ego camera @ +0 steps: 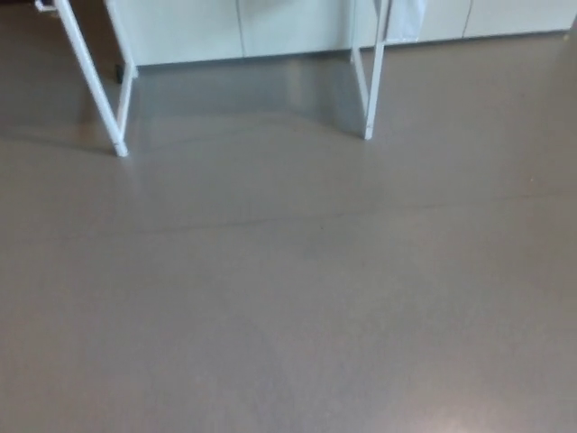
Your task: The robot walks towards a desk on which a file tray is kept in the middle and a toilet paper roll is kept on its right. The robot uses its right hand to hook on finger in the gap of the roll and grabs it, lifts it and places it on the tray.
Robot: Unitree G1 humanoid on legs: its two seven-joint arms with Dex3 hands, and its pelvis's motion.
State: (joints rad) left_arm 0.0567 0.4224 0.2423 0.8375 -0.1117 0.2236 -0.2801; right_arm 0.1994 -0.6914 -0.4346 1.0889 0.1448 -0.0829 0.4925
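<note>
The smooth grey-brown floor (288, 298) fills the head view, so the approach walk looks unfinished. Pale cabinet fronts (225, 27) line the far edge. 2 white metal bench legs (97, 90) stand ahead. Bench top, tray, roll and either robot hand are out of view.

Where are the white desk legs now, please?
In the head view, the white desk legs stand at the top, left and centre, on the grey floor, before pale cabinets.
</note>
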